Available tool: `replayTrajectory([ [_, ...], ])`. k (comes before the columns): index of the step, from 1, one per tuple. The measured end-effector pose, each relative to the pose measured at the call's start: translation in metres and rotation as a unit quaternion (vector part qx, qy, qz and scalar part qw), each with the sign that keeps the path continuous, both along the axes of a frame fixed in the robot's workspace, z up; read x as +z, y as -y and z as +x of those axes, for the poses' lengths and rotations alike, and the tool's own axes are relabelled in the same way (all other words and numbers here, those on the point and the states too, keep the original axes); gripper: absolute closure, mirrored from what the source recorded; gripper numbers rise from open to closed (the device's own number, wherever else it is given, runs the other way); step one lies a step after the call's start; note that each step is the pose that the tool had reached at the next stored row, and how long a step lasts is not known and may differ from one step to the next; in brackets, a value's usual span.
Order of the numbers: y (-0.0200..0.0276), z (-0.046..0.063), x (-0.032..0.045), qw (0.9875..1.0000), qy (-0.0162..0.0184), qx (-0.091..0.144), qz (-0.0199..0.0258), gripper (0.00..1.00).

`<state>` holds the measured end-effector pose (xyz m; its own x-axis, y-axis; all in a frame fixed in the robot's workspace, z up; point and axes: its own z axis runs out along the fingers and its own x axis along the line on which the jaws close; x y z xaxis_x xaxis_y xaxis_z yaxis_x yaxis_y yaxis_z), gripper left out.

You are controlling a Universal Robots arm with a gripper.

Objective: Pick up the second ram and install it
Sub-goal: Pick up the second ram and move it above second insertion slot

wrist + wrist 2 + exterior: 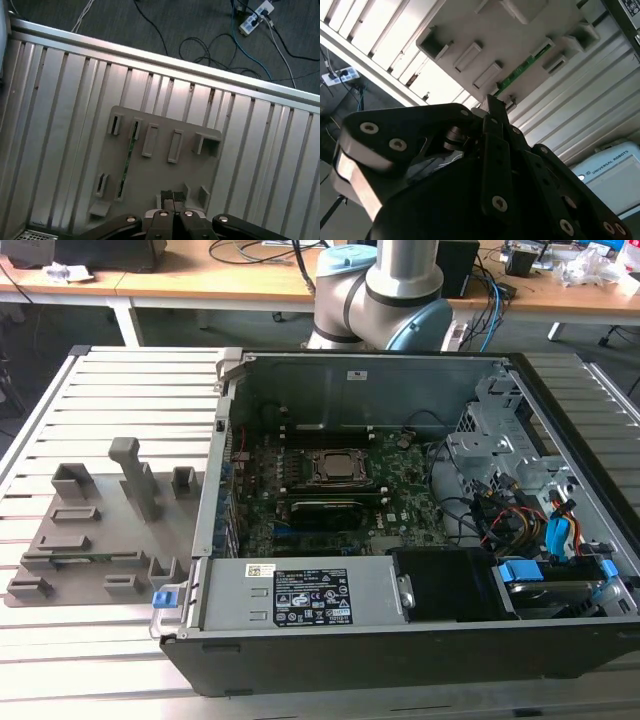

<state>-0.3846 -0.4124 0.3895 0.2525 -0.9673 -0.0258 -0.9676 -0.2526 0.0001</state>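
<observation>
At the exterior view's left, the second ram (pixel 127 160) lies on the fixture (pixel 112 536).

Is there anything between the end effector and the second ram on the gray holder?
Nothing visible stands between them. In the first wrist view the end effector hangs above the gray holder. The second ram lies uncovered in its slot off to one side, with only bare holder surface between the two.

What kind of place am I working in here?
Probably a robotics lab bench: an open computer case sits on a slatted metal table, a grey fixture tray holds the second ram, and cable-strewn desks stand behind.
</observation>
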Motion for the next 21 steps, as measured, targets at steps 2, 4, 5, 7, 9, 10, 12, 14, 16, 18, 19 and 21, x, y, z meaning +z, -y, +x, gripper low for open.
replayTrajectory([
  [2, 0.0, 0.0, 0.0, 0.9997, 0.0, 0.023, 0.0, 0.89],
  [4, 0.0, 0.0, 0.0, 0.9992, 0.0, 0.041, 0.0, 0.89],
  [5, 0.0, 0.0, 0.0, 0.9986, 0.0, 0.052, 0.0, 0.89],
  [7, 0.0, 0.0, 0.0, 0.9978, 0.0, 0.067, 0.0, 0.89],
  [9, 0.0, 0.0, 0.0, 0.9972, 0.0, 0.075, 0.0, 0.89],
  [10, 0.0, 0.0, 0.0, 0.9969, 0.0, 0.079, 0.0, 0.89],
  [12, 0.0, 0.0, 0.0, 0.996, 0.0, 0.089, 0.0, 0.89],
  [14, 0.0, 0.0, 0.0, 0.9948, 0.0, 0.101, 0.0, 0.89],
  [16, 0.0, 0.0, 0.0, 0.9925, 0.0, 0.122, 0.0, 0.89],
  [18, 0.0, 0.0, 0.0, 0.9903, 0.0, 0.139, 0.0, 0.89],
  [19, 0.0, 0.0, 0.0, 0.9888, 0.0, 0.149, 0.0, 0.89],
  [21, 0.0, 0.0, 0.0, 0.986, 0.0, 0.167, 0.0, 0.89],
])
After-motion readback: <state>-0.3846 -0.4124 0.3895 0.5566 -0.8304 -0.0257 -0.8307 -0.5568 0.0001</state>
